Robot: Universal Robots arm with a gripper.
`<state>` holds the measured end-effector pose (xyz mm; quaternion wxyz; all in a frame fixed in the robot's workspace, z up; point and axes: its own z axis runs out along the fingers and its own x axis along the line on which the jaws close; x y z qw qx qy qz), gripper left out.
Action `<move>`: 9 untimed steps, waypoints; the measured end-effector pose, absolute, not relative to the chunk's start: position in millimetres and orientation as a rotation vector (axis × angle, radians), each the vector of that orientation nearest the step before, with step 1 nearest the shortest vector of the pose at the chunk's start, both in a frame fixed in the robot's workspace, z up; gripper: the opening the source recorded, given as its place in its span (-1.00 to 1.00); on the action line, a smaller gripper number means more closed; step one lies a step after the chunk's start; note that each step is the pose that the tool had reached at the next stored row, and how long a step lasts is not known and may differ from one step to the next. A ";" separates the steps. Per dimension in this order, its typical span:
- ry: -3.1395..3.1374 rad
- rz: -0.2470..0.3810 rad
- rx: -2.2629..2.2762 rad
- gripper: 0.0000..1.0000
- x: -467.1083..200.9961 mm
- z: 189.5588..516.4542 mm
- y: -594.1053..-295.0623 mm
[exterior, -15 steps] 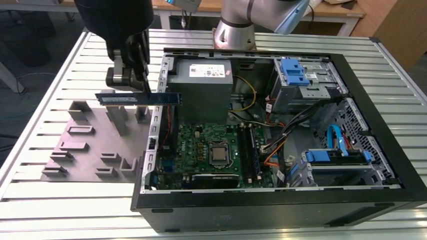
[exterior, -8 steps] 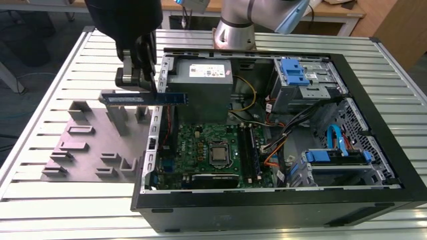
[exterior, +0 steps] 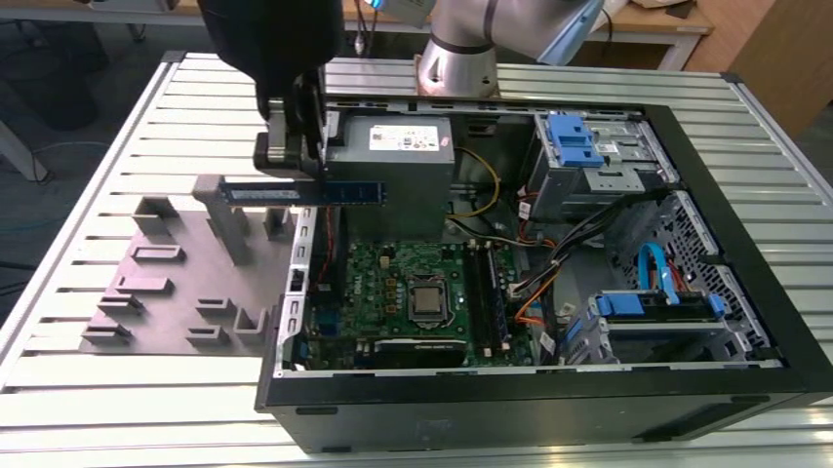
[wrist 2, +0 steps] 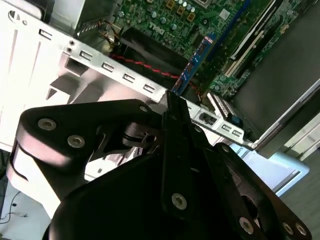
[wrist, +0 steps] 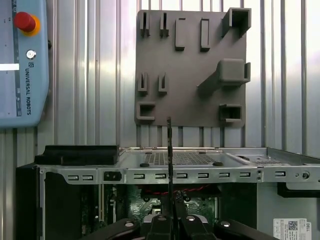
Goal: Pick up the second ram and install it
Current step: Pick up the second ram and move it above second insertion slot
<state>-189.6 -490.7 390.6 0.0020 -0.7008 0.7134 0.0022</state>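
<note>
The memory stick (exterior: 306, 192) is off the worktop, held level and on edge in the air. In the exterior view it straddles the side wall of the open computer case (exterior: 521, 400). One end reaches out over the grey holder plate (exterior: 170, 292) and the other over the inside of the case. In both wrist views it appears edge-on as a thin strip running out from the fingers, above the perforated metal rail of that wall.

The hand (exterior: 295, 168) comes down from above with its fingers pressed together on the stick, pinching it by the flat faces near the middle of its length.

Below and beyond the stick, the green circuit board (exterior: 390, 283) lies flat in the bottom of the case. Its long dark memory slots (exterior: 489, 292) lie well apart from the stick, further into the case. I cannot tell whether any slot already holds another stick.

The case lies on its side and takes up the half of the slatted metal worktop (exterior: 131, 400) towards the exterior view's right. The holder plate lies flat towards the exterior view's left edge of the worktop, just beside the case.

As I judge it, the pick-up is done, since the stick is clear of the plate. The install is not, as the stick is not yet over a slot or seated.
</note>
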 end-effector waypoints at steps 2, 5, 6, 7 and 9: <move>2.239 0.007 -2.199 -0.80 -184.1 390.5 -490.7; 2.239 0.008 -2.199 -0.80 -172.0 390.1 -490.7; 2.239 0.009 -2.200 -0.80 -167.1 390.0 -490.7; 2.239 0.011 -2.199 -0.80 -162.9 389.8 -490.7; 2.238 0.015 -2.198 -0.80 -155.7 389.5 -490.6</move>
